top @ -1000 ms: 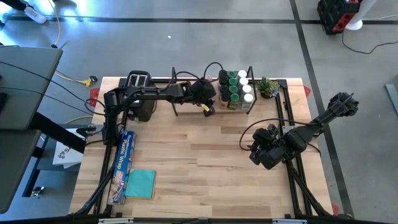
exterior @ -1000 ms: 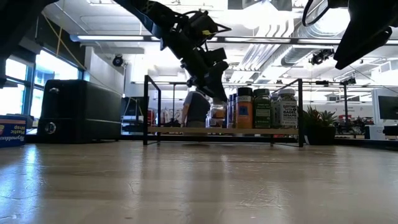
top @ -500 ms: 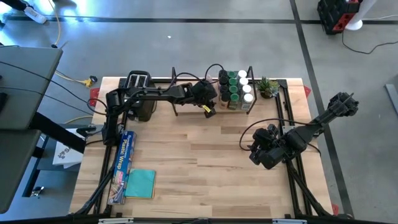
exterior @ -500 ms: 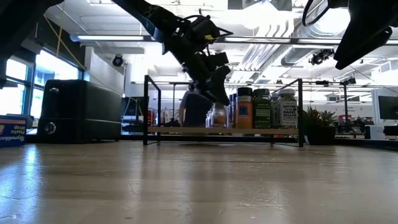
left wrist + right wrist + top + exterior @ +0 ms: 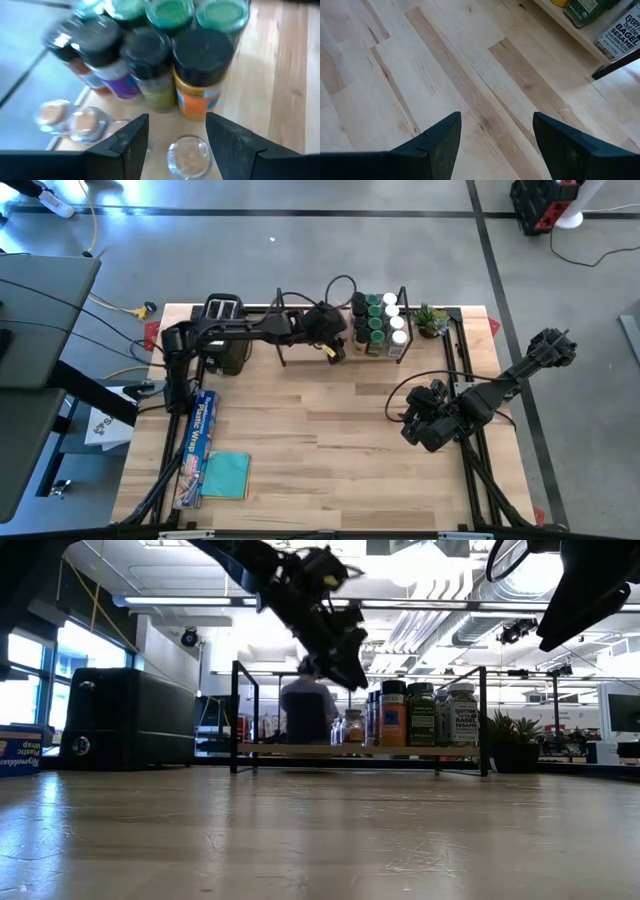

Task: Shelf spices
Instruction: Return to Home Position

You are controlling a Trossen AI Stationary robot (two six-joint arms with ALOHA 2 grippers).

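Note:
The spices [image 5: 378, 325] stand packed together at the right end of the shelf [image 5: 300, 358], which runs along the table's far edge; their lids are green, white and dark [image 5: 200, 50]. A small clear glass jar [image 5: 187, 155] stands upright on the shelf board just to the left of them, also seen in the low view [image 5: 350, 728]. My left gripper [image 5: 177, 122] hangs open above this jar, one finger to each side and clear of it [image 5: 340, 665]. My right gripper [image 5: 496, 117] stands open over bare table at the right [image 5: 415, 425].
A black-and-silver toaster [image 5: 225, 330] stands left of the shelf and a small potted plant [image 5: 432, 320] right of it. A plastic-wrap box [image 5: 198, 445] and a teal cloth [image 5: 226, 475] lie near the left front. A person [image 5: 305, 715] shows beyond the shelf.
My left gripper has opened and risen off the small clear glass jar, which stays upright on the shelf board beside the other jars.

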